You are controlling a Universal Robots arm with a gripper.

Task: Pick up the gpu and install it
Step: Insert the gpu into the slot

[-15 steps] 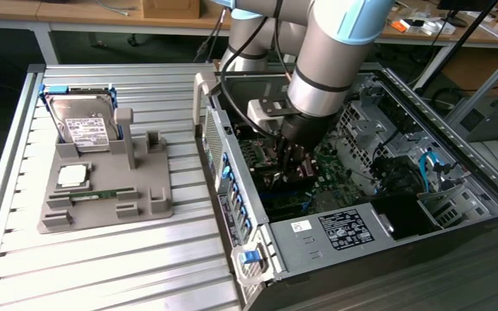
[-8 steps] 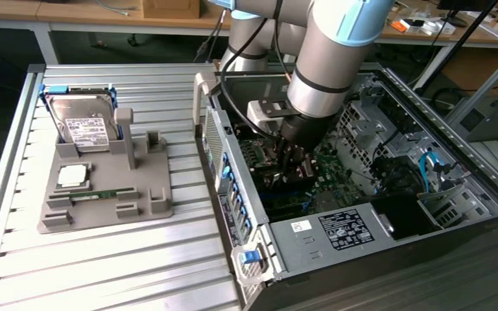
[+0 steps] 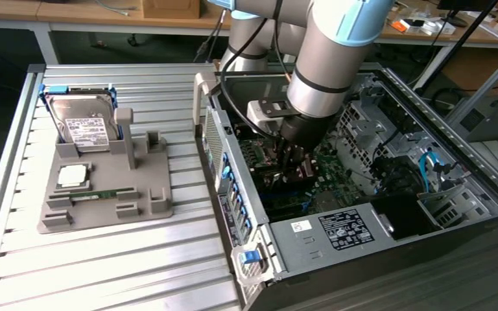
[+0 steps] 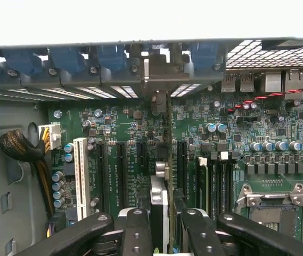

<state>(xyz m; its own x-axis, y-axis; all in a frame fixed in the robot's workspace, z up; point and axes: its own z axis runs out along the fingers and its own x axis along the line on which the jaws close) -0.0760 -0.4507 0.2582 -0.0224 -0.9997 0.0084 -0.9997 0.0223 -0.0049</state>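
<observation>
The gpu (image 4: 160, 198) shows edge-on in the wrist view, a thin dark card standing upright over the green motherboard (image 4: 119, 128). Its metal end bracket (image 4: 156, 72) reaches up to the case's rear slot openings. My gripper (image 4: 162, 226) is shut on the card, with black fingers (image 4: 136, 226) pressing it from both sides. The card's lower edge runs in line with a long black expansion slot; I cannot tell whether it is seated. In the exterior view, my gripper (image 3: 294, 161) is deep inside the open computer case (image 3: 344, 233).
A grey holder (image 3: 102, 194) on the slatted table carries a silver hard drive (image 3: 85, 123), a processor chip (image 3: 73, 173) and a green memory stick (image 3: 102, 193). Inside the case are a white slot (image 4: 80, 170), a cable bundle (image 4: 18, 146) and the processor socket (image 4: 271, 205).
</observation>
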